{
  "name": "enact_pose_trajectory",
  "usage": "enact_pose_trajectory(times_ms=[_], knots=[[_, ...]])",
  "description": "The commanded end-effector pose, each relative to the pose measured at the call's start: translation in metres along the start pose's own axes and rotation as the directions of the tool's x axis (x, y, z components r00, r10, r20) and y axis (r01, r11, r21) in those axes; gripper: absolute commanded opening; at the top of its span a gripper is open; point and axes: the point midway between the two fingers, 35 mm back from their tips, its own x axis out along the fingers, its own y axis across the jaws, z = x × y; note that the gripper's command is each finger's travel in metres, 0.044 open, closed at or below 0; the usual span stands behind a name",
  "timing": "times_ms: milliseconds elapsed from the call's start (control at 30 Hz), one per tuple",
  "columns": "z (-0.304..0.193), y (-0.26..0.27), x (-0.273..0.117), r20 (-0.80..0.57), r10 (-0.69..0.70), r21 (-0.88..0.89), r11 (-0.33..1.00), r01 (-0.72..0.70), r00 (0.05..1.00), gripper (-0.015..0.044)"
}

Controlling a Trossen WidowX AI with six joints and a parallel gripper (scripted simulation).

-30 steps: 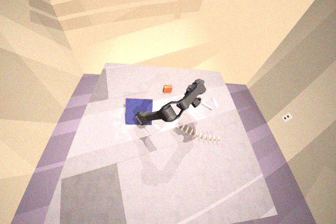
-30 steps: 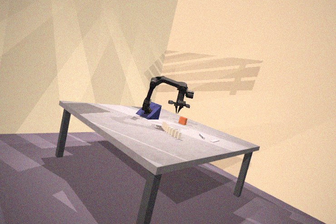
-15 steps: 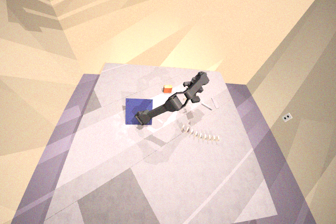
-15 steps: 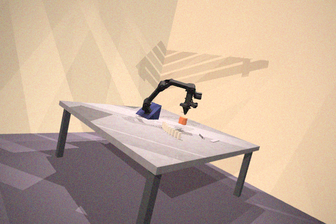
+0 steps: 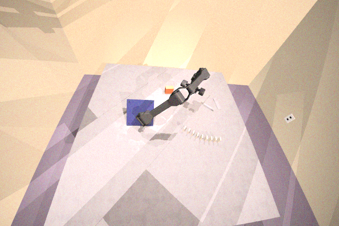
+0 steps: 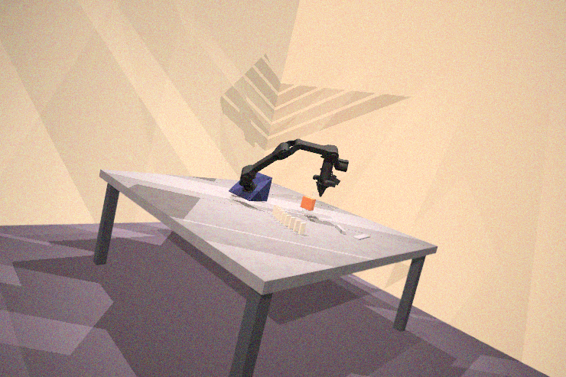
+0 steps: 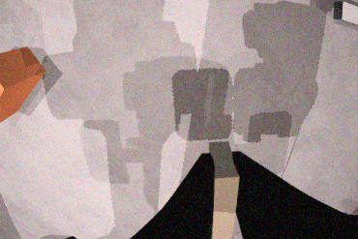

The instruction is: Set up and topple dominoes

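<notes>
So the gripper [image 5: 192, 88] [image 6: 322, 190] [image 7: 219, 162] is hanging well above the table [image 5: 131, 160] [image 6: 256, 262], fingers pointing down and clamping a domino [image 7: 226, 194]. The arm is reaching out from its blue base [image 5: 132, 107] [image 6: 261, 190], elbow bent high. From the wrist camera, the domino's long axis seems to be running roughly along the fingers, though the view's foreshortened, so don't quote me.

The standing row [image 5: 202, 136] [image 6: 289, 219] is curving off to the side, well apart from the gripper, and its base-side end looks nearer than the far end. The orange block [image 5: 169, 90] [image 6: 308, 203] [image 7: 19, 83] is sitting on the other side. I'm guessing it's carrying the domino to one end; which one, I can't tell. Swinging in low would be risking the whole row.
</notes>
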Motion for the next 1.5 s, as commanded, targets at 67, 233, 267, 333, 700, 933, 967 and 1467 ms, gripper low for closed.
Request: enact_pose_trajectory(times_ms=[67,233,267,333,700,933,967,1467], knots=[[0.004,-0.001,0.002,0.021,0.021,-0.016,1.0,-0.021,1.0,0.0022],[0.011,0.002,0.012,0.075,0.072,-0.004,0.997,-0.072,0.995,0.0022],[0.012,0.002,0.014,0.086,0.082,-0.003,0.997,-0.082,0.993,0.0022],[0.015,0.003,0.018,0.109,0.1,0.001,0.995,-0.101,0.989,0.0022],[0.029,0.007,0.036,0.244,0.188,0.007,0.981,-0.196,0.951,0.0022],[0.037,0.008,0.046,0.334,0.23,0.002,0.97,-0.244,0.914,0.0022],[0.038,0.008,0.047,0.347,0.235,0.0,0.968,-0.25,0.908,0.0022],[0.049,0.007,0.061,0.54,0.28,-0.03,0.949,-0.315,0.794,0.0022]])
